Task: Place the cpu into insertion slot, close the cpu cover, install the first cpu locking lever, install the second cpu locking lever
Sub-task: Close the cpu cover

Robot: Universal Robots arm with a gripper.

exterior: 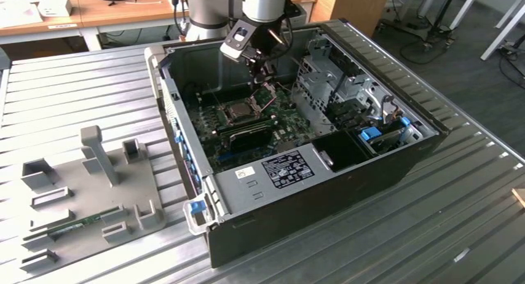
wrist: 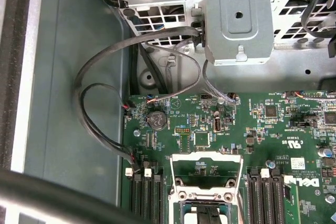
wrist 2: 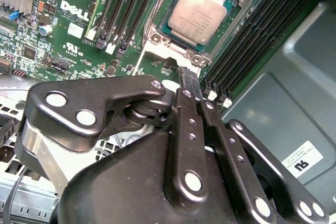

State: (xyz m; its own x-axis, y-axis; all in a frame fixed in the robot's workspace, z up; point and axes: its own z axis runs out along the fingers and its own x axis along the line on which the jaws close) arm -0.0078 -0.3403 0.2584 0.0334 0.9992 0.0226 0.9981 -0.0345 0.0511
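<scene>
Gripper (wrist 2: 189,77) pinched narrow, seemingly empty | cpu (wrist 2: 199,13) flat in insertion slot (wrist 2: 157,38), face up | cpu cover (wrist: 207,157) tilted open

A big black computer box (exterior: 345,216) lies open on a gray metal table (exterior: 74,87) with long ridges. Inside it sits a green board (exterior: 279,121). In the first wrist view, gray wires (wrist: 89,77) loop beside the board, a small round battery (wrist: 156,119) sits on it, and a silver metal cage (wrist: 239,19) is above it. Long black slots (wrist 2: 131,3) run in rows. At the exterior view's left, a gray tray (exterior: 82,198) with blocks holds a thin green stick (exterior: 78,224). A wooden desk (exterior: 123,10) stands behind.
</scene>
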